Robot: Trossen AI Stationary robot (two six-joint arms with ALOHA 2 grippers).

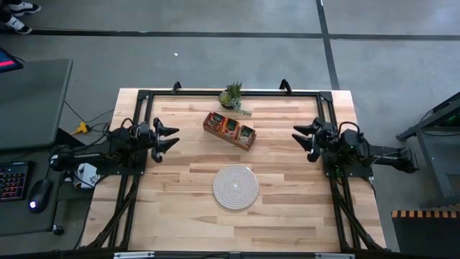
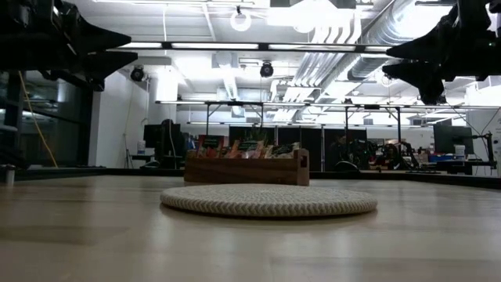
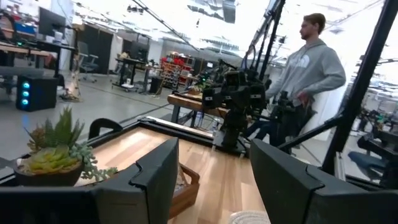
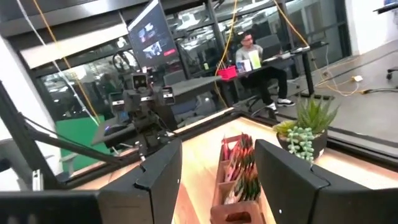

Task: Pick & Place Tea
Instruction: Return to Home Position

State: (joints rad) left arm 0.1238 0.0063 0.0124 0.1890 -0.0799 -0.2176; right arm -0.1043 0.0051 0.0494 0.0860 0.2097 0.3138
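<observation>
Over the table (image 1: pixel 287 187), left end effector (image 1: pixel 171 137) and right end effector (image 1: pixel 300 139) gape (both empty).

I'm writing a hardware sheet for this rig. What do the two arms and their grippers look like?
The left arm and right arm are black and jointed, alike. The left gripper and right gripper each have two fingers: dark, broad, angular wedges with flat faces. No markings can be read.
</observation>
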